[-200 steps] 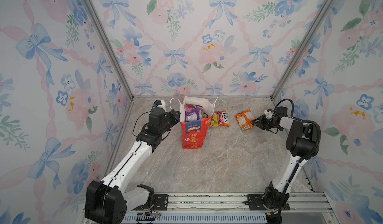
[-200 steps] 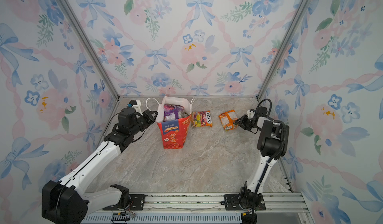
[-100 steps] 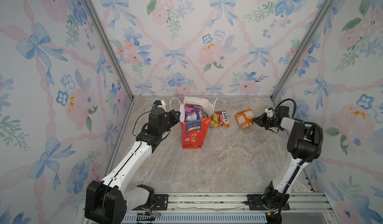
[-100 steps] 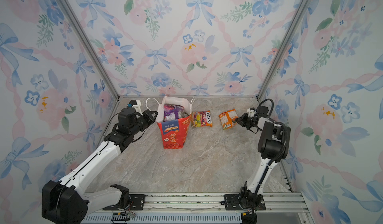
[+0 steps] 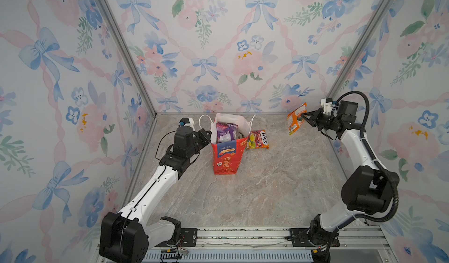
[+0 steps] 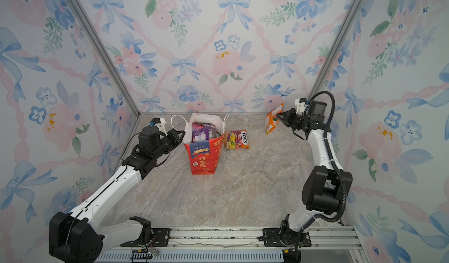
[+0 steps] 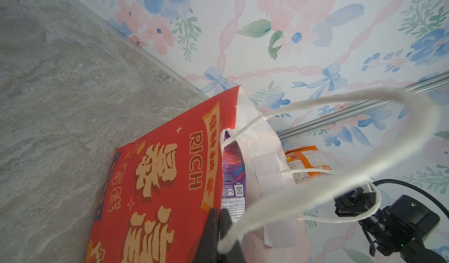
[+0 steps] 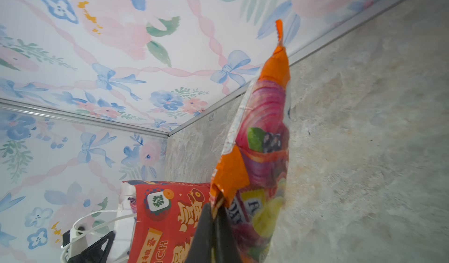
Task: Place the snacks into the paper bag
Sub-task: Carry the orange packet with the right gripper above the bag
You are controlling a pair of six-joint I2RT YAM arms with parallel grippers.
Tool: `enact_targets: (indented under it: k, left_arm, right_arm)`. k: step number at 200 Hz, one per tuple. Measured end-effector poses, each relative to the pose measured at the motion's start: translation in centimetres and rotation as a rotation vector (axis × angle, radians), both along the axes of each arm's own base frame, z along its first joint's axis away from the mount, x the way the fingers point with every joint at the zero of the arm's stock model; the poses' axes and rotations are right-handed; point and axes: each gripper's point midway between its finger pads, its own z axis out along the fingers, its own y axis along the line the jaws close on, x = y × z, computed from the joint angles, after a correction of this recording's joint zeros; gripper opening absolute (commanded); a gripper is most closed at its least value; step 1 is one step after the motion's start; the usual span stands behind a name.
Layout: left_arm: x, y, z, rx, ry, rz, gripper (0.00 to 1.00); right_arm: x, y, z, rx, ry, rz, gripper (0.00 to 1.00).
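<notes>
Right jaws clamping orange glossy snack packet (image 5: 295, 119), mid-right. Left jaws pinching rim of tall red paper bag (image 5: 227, 158), centre; purple foil packet (image 5: 224, 133) inside, half hidden.

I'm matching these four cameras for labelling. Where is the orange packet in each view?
Top view: orange packet right of centre by the back wall, held by the right gripper.
Top view: packet in the same spot, slightly nearer centre.
Left wrist: packet small, partly hidden beyond the bag's far rim.
Right wrist: packet close up, filling the middle.
Shared landmark: the red paper bag, visible in all four.
</notes>
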Motion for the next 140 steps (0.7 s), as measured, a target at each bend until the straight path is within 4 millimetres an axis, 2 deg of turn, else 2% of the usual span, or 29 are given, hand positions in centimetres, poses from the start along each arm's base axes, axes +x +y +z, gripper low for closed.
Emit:
enact_targets:
  k: [36,59,79,105,140]
  left_arm:
    - [0.0,0.0,0.0,-0.001,0.000,-0.003,0.00]
    - [0.0,-0.1,0.1,-0.003,-0.002,-0.006,0.00]
    - [0.0,-0.2,0.1,-0.005,-0.005,-0.012,0.00]
    - [0.0,-0.2,0.1,-0.006,-0.005,-0.014,0.00]
    - [0.0,-0.3,0.2,-0.008,-0.005,-0.018,0.00]
  right_arm:
    - [-3.2,5.3,9.5,-0.004,-0.162,0.089,0.00]
    - [-6.3,9.7,15.6,-0.012,-0.286,0.170,0.00]
    - [-9.2,13.0,19.8,-0.006,-0.378,0.245,0.00]
    - [-12.2,16.4,22.7,0.001,-0.437,0.318,0.00]
    - [-14.2,20.2,23.6,-0.008,-0.456,0.395,0.00]
